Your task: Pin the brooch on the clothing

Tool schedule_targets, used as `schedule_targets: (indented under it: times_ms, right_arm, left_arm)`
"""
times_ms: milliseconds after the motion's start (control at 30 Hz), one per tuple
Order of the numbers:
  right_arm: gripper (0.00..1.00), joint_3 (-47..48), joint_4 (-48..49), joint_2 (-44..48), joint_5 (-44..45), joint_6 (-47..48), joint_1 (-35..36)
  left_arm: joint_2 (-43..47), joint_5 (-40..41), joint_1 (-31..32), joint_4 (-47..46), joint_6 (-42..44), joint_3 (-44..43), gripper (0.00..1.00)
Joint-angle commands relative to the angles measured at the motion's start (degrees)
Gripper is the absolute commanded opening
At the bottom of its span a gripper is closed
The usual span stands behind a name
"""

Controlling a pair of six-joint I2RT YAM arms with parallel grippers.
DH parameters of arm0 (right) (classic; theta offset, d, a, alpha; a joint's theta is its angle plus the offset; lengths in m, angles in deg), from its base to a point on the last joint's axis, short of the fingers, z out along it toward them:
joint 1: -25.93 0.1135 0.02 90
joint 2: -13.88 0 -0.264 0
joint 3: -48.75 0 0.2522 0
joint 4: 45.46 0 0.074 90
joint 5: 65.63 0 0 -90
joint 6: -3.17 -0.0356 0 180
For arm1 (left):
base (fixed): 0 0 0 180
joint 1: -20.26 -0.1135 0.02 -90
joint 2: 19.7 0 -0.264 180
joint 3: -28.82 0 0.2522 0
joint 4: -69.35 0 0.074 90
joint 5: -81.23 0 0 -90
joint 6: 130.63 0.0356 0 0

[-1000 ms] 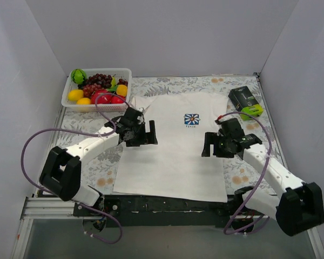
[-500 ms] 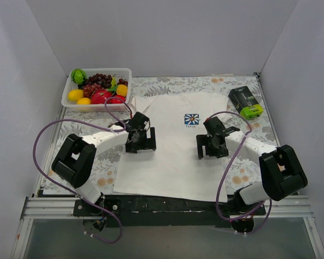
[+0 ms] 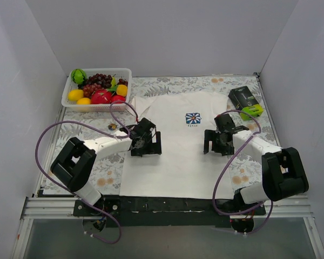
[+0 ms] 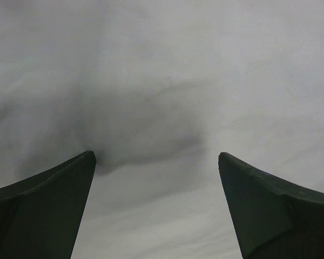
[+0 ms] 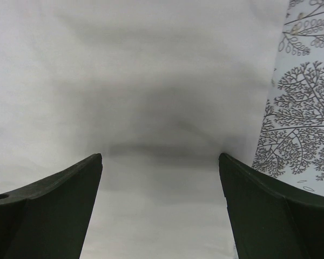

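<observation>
The white T-shirt point(image 3: 175, 156) lies flat on the floral tablecloth, its blue square logo point(image 3: 193, 118) on the chest. The brooch point(image 3: 113, 127), a tiny dark disc, lies on the tablecloth just left of the shirt's left sleeve. My left gripper point(image 3: 147, 150) is open, its fingers down on the shirt's left side, to the right of the brooch. My right gripper point(image 3: 217, 148) is open on the shirt's right side. The left wrist view shows only white cloth point(image 4: 162, 81) between the open fingers. The right wrist view shows white cloth point(image 5: 151, 81) between open fingers, and the shirt's edge at the right.
A white basket point(image 3: 67, 96) of toy fruit stands at the back left. A black and green box point(image 3: 245, 102) lies at the back right. The floral tablecloth point(image 5: 308, 108) shows right of the shirt. White walls close three sides.
Both grippers have shifted right with the shirt, whose left edge slid right too. The brooch now shows on the tablecloth left of the shirt.
</observation>
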Motion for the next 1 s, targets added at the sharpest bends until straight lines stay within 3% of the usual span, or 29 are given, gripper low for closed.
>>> schedule_targets:
  times_ms: [0,400,667,967]
  right_arm:
    - [0.96,-3.9,-1.6,-0.6,3.0,1.0,-2.6]
    - [0.96,-4.0,-6.8,6.4,4.2,-0.1,-2.6]
    - [0.96,4.6,-7.6,7.5,7.3,2.3,-2.5]
    - [0.95,4.9,3.8,1.3,4.3,3.2,-2.4]
  left_arm:
    - [-1.8,-6.3,2.8,2.2,-4.5,5.1,0.98]
    - [3.1,-4.1,5.8,3.1,-6.2,8.2,0.98]
    - [3.3,4.1,4.8,5.7,-1.9,-5.5,0.98]
    - [1.7,-0.2,-2.7,2.9,2.2,-13.3,0.98]
